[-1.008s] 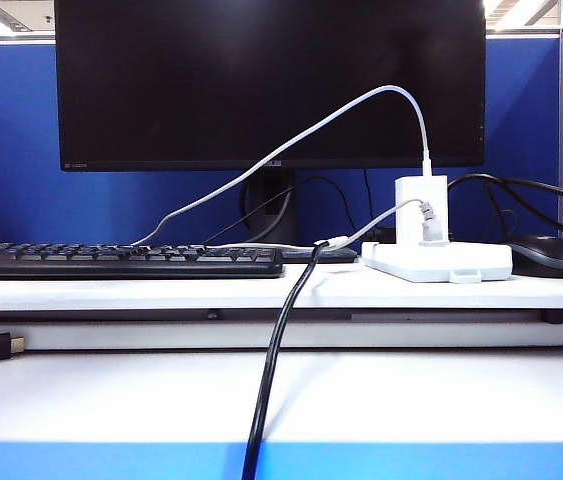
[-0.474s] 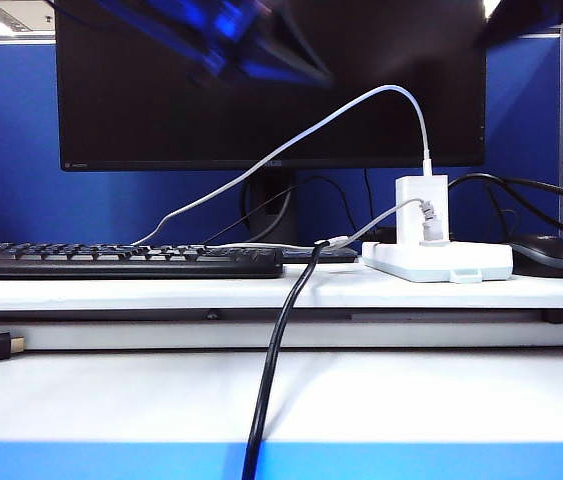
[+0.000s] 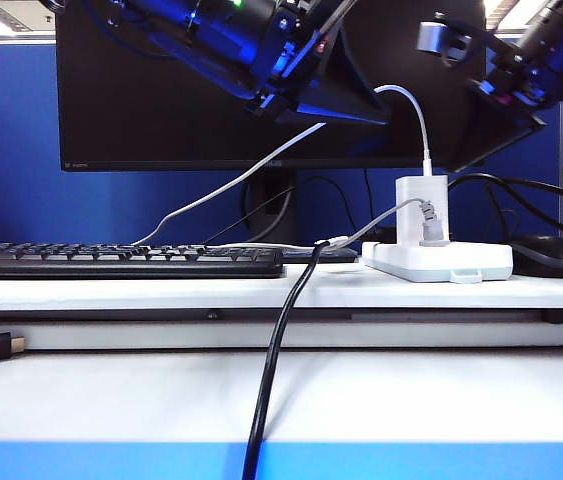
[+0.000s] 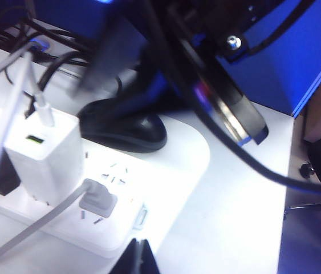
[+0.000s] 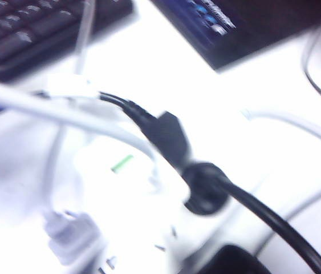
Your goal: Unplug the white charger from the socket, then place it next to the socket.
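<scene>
Nearest to us, a thick black cable (image 3: 271,370) climbs from the blue front edge of the desk (image 3: 441,400) up onto its raised white tier. On that tier a black keyboard (image 3: 121,260) lies to the left and the socket (image 3: 436,262) lies flat to the right, its small tab facing us. The white charger (image 3: 421,205) stands upright, plugged into the socket. A thin white cable (image 3: 261,170) leaves its top, arcs over and falls away to the left behind the keyboard. Just beside the charger we see a small grey ribbed plug (image 3: 431,228), also seated in the socket. A black mouse (image 3: 546,255) sits just right of the socket.

Above these, the left claw (image 3: 361,100) hangs in front of the monitor (image 3: 161,100), up and to the left of the charger and clear of it. In the left wrist view its dark tips (image 4: 140,257) meet with no gap, so we read it as clenched, empty, with the charger (image 4: 43,157) and socket (image 4: 166,177) below. The right claw (image 3: 481,140) hovers up and to the right of the charger, also apart from it. It is parted, though we cannot tell whether it is still opening. The right wrist view is blurred and shows cords over the bright socket (image 5: 137,217). Behind everything stands a blue partition (image 3: 11,150).
</scene>
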Available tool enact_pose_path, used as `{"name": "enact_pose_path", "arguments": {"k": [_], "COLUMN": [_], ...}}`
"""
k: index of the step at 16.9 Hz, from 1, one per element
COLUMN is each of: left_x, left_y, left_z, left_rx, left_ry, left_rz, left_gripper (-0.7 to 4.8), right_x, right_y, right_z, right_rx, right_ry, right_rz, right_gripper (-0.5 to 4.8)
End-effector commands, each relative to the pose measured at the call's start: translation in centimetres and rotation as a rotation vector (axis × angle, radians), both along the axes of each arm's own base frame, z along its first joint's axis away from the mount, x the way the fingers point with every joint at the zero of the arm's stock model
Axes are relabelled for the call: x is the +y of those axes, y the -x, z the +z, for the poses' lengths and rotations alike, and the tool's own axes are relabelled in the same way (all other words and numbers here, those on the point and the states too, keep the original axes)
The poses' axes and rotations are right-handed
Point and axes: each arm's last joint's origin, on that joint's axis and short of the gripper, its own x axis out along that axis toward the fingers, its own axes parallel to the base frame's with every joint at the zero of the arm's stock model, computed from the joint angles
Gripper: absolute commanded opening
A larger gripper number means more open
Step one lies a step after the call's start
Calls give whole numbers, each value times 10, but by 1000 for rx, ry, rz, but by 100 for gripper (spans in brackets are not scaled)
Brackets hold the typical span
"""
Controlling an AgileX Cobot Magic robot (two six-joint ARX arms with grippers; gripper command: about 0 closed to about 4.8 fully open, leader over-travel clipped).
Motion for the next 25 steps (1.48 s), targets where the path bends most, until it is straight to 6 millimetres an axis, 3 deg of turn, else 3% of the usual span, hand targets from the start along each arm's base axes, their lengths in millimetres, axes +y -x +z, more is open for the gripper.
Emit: {"name": "enact_pose_path", "arguments": {"k": [1,3,10,13,19,25], "left_x": [0,0,1,1,1,2], "left_y": [0,0,0,0,0,1], "left_z": [2,1,0,0,0,-4], "left_rx": [-7,-4,15,15,16,45], "left_ry": [4,1,-6,-5,-6,-33], "left_rz": [-1,-2,-4,-4,-3,-2], "left_gripper": [-4,-4,-4,-4,-4,-4], "right_x": [0,0,3,6,23,24], "right_y": [-1,-2,-17,-20,-17,-19], "right_z": [5,3,-16,-22,-22,-21], "right_rx": [-61,-83,-54,-21,-1,-34], "right_ry": [26,51,36,-16,-66,-68], "right_rz": [35,68,99,139,209,219], "right_gripper": [344,323,322,292,292,265]}}
